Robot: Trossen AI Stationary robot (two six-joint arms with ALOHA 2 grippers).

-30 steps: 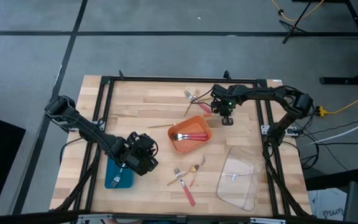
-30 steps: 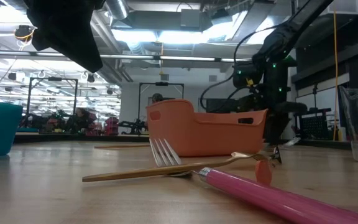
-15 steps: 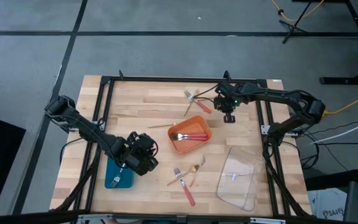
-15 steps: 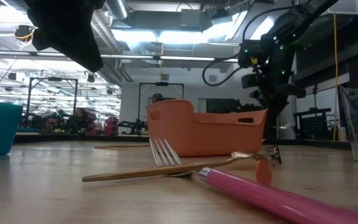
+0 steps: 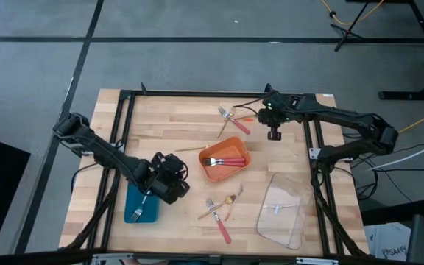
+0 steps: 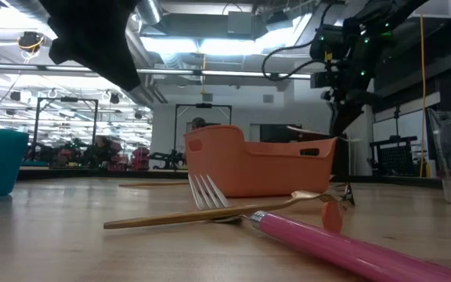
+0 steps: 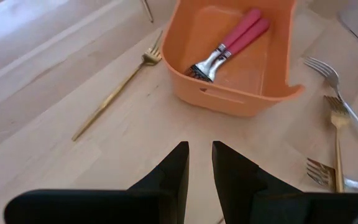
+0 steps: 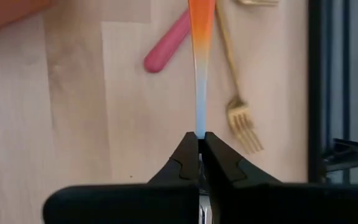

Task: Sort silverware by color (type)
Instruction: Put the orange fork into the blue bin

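My right gripper (image 8: 199,138) hangs over the table's far right part (image 5: 263,118), shut on an orange-handled fork (image 8: 201,56). Below it lie a pink-handled fork (image 8: 166,43) and a gold fork (image 8: 238,124). My left gripper (image 7: 201,158) hovers beside the blue tray (image 5: 140,210), fingers a little apart with nothing between them. It faces the orange tray (image 5: 224,159), which holds two pink-handled forks (image 7: 229,43). A gold fork (image 7: 114,93) lies flat left of that tray. More forks (image 5: 223,210) lie near the front edge. My right gripper pinches the fork's narrow silver end (image 8: 198,124) between its two fingertips, coming from above at a slant. The orange handle (image 8: 201,18) sticks out beyond the fingers toward the table's left. The fork is lifted clear of the table.
A clear tray (image 5: 282,210) with one small piece of silverware stands at the near right. The blue tray holds one fork (image 5: 137,213). A black frame rail (image 8: 328,81) runs along the table's right side near my right gripper.
My right gripper has risen, drifting toward the far right, and has tipped flatter, carrying the orange-handled fork up clear of the table. It has stayed shut on the fork throughout.
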